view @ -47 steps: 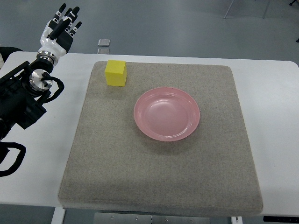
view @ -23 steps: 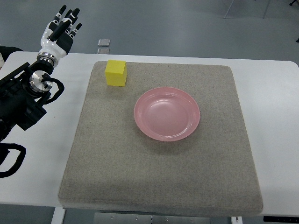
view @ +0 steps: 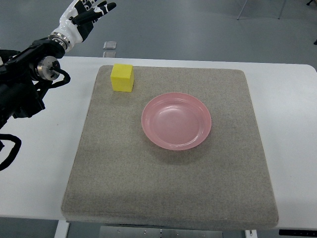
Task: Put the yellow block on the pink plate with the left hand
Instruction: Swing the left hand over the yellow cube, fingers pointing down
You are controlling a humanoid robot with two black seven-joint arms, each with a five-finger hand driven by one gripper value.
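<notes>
The left hand is reaching up at the top left, fingers spread, holding nothing. The yellow block is sitting on the gray mat, apart from the hand, beside the pink plate.

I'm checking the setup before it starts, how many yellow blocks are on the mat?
1. The yellow block sits near the far left corner of the grey mat, apart from the pink plate. Nothing in view could hide another.
</notes>
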